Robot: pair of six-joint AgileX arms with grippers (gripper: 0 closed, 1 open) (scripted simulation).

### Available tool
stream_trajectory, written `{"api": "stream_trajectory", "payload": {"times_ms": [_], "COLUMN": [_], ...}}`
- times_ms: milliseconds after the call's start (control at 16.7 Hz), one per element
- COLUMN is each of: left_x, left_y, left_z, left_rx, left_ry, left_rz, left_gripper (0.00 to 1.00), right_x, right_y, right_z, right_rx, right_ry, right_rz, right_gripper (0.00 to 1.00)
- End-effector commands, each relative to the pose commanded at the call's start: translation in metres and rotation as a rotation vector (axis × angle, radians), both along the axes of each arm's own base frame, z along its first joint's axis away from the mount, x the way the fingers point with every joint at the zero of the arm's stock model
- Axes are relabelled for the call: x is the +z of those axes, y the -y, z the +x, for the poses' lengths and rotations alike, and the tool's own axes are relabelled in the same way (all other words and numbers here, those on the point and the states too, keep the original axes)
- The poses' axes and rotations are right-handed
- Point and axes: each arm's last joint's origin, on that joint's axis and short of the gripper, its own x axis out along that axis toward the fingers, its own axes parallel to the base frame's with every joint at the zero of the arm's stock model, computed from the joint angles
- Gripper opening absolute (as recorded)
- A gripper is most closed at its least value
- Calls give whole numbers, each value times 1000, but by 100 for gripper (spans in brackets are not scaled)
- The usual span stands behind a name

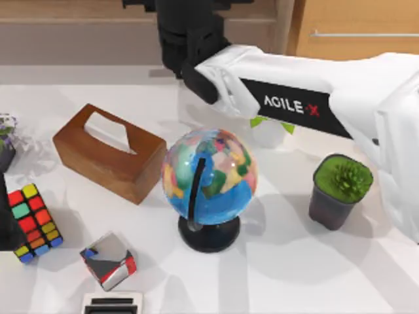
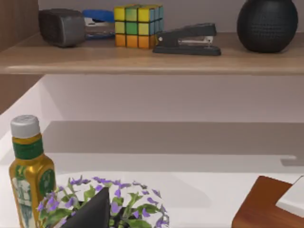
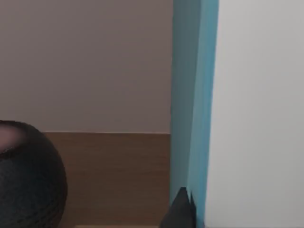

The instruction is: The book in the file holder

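The book (image 3: 194, 104) stands upright right in front of the right wrist camera: a teal-blue cover with a broad pale whitish face beside it. One dark fingertip (image 3: 182, 211) of my right gripper presses against its lower edge. In the top view my right gripper (image 1: 188, 36) reaches over the table's back edge toward the wooden shelf, and the black wrist hides the book. The file holder is out of view. My left arm (image 1: 5, 226) is parked at the table's left edge.
On the table are a wooden tissue box (image 1: 108, 154), a globe (image 1: 209, 176), a green potted plant (image 1: 340, 186), a Rubik's cube (image 1: 33, 222) and a mirrored cube (image 1: 108, 260). The shelf (image 2: 142, 59) holds a stapler (image 2: 187, 40) and a black speaker (image 3: 28, 175).
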Motion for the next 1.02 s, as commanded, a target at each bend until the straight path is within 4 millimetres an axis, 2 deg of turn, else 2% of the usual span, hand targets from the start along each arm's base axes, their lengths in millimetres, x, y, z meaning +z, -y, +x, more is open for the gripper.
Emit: {"api": "stream_trajectory", "payload": {"times_ms": [360,720,840,1020], "left_x": [0,0,0,0], "left_y": [0,0,0,0], "left_z": [0,0,0,0], "left_rx": [0,0,0,0], "left_ry": [0,0,0,0], "left_rz": [0,0,0,0], "left_gripper": [100,100,100,100], "right_x": [14,13,20,30], "right_y": [0,2,7,20], "right_z": [0,-2,-9,-30], "right_rx": [0,10,40,122], "right_ry": [0,-5,-10,-46], "right_rz": [0,14,55,138], "right_gripper": [0,0,0,0]}}
